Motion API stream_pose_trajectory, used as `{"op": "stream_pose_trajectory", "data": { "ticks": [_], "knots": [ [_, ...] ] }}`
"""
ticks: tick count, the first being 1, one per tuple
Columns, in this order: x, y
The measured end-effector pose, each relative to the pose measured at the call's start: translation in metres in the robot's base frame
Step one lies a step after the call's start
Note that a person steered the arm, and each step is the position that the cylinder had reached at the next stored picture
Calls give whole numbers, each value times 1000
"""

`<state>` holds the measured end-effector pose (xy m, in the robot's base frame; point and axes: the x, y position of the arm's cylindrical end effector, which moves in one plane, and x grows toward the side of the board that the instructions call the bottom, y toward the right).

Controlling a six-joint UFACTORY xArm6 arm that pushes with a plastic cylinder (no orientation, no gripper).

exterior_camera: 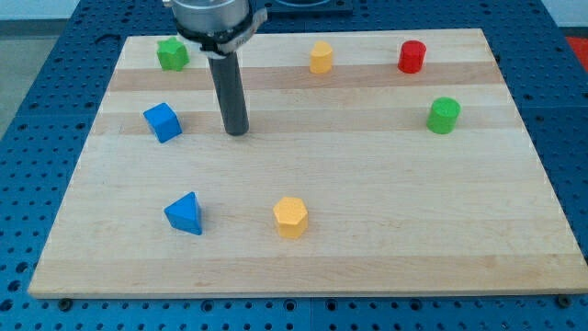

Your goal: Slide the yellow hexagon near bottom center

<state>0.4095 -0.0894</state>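
Note:
The yellow hexagon lies on the wooden board near the view's bottom centre. My tip rests on the board in the upper left part, well above and to the left of the yellow hexagon, apart from it. The blue cube lies to the left of my tip. The blue triangular block lies left of the yellow hexagon.
A second yellow block sits at the top centre. A green star-like block is at the top left, a red cylinder at the top right, and a green cylinder at the right.

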Motion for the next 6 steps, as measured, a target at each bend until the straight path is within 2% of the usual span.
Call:
{"op": "stream_pose_trajectory", "data": {
  "ticks": [1, 3, 5, 6],
  "knots": [
    [8, 39],
    [89, 88],
    [148, 86],
    [153, 84]
  ]
}}
